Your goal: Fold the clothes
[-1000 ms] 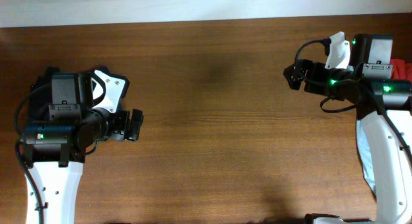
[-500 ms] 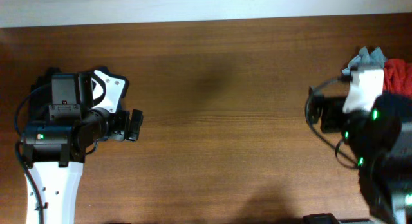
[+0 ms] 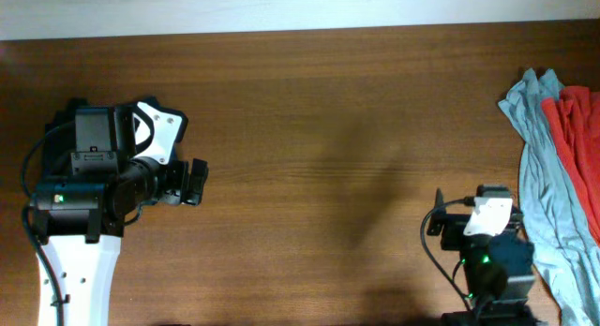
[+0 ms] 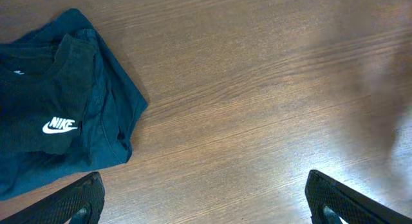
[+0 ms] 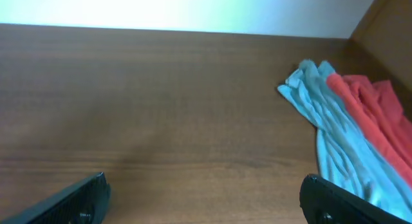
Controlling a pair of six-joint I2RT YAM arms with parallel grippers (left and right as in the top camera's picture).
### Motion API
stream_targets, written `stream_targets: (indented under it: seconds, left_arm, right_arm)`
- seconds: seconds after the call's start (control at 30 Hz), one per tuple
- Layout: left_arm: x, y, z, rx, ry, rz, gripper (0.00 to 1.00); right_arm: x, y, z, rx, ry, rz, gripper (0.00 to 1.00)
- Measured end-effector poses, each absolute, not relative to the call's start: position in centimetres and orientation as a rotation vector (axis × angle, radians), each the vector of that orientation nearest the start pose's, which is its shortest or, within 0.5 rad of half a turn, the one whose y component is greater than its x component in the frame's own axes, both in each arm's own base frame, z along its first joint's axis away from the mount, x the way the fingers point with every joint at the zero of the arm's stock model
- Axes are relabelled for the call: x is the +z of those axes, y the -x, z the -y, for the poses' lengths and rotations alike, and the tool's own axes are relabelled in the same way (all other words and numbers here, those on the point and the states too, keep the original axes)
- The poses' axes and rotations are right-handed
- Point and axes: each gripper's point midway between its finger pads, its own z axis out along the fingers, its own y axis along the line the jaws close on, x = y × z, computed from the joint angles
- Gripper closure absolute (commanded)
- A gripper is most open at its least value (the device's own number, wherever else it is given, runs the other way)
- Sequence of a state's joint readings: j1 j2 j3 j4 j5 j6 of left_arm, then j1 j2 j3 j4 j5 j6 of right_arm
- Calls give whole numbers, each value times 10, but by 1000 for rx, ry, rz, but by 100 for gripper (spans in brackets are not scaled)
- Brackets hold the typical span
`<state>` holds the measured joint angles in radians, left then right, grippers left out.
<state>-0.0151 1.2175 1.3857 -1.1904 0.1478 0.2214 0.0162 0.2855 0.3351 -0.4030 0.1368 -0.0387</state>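
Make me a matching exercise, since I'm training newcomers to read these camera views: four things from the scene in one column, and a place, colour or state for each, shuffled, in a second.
Column one
1. dark T-shirt
2. grey-blue garment
3. red garment
4. left gripper

Column two
a. open, holding nothing
b. outermost at the right edge of the table
c. bears a white logo
d. crumpled strip alongside the red garment, on its inner side

Pairs: 1-c, 2-d, 3-b, 4-a
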Motion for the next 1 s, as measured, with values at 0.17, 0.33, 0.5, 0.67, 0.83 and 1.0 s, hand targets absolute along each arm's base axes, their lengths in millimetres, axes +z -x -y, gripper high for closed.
stream_targets:
  seconds: [0.17, 0.33, 0.5, 0.67, 0.83, 1.0]
  left_arm:
    - [253, -287, 30, -115, -358, -2555, 1]
    - [253, -287, 30, -116, -357, -2554, 1]
    - [253, -287, 30, -116, -358, -2555, 1]
    - [253, -287, 30, -116, -358, -2555, 1]
    - [253, -287, 30, -116, -357, -2554, 1]
    - [253, -287, 30, -116, -358, -2554, 1]
  right_arm:
    - [147, -234, 18, -132, -34, -1879, 1]
    - [146, -234, 15, -113, -30, -1791, 1]
    - [146, -235, 11, -95, -15, -1787, 1]
    - [145, -235, 10, -89, -10, -1788, 1]
    - [145, -235, 10, -88, -10, -1787, 1]
    - [146, -235, 10, -86, -8, -1787, 1]
